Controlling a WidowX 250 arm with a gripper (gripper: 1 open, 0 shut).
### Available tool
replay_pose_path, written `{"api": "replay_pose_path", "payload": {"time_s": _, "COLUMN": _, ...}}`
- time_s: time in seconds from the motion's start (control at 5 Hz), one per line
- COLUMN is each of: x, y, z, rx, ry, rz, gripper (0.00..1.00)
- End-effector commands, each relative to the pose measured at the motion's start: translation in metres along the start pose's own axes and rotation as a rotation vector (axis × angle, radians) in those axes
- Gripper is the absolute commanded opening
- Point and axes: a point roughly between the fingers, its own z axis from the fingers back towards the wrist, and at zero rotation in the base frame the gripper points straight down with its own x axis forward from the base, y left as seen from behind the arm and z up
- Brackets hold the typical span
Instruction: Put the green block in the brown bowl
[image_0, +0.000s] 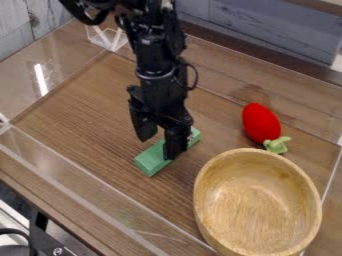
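Observation:
The green block (152, 160) lies flat on the wooden table, slanting from lower left to upper right, just left of the brown bowl (257, 204). My gripper (158, 137) hangs straight down over the block's middle, open, with one finger (140, 127) on the far side and the other (175, 145) on the near side of it. The fingertips are low, at about the block's height, and they cover its middle. The bowl sits empty at the lower right.
A red strawberry toy with a green stem (262, 124) lies right of my gripper, behind the bowl. Clear acrylic walls (40, 150) fence the table on the left and front. A small clear stand (107, 36) sits at the back left.

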Motion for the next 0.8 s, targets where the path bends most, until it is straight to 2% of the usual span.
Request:
{"api": "replay_pose_path", "payload": {"time_s": 0.0, "x": 0.0049, "y": 0.0041, "z": -0.0018, "rx": 0.003, "ry": -0.027, "rz": 0.010, "gripper": 1.00}}
{"api": "replay_pose_path", "payload": {"time_s": 0.6, "x": 0.0112, "y": 0.0052, "z": -0.0117, "rx": -0.007, "ry": -0.034, "rz": 0.023, "gripper": 1.00}}
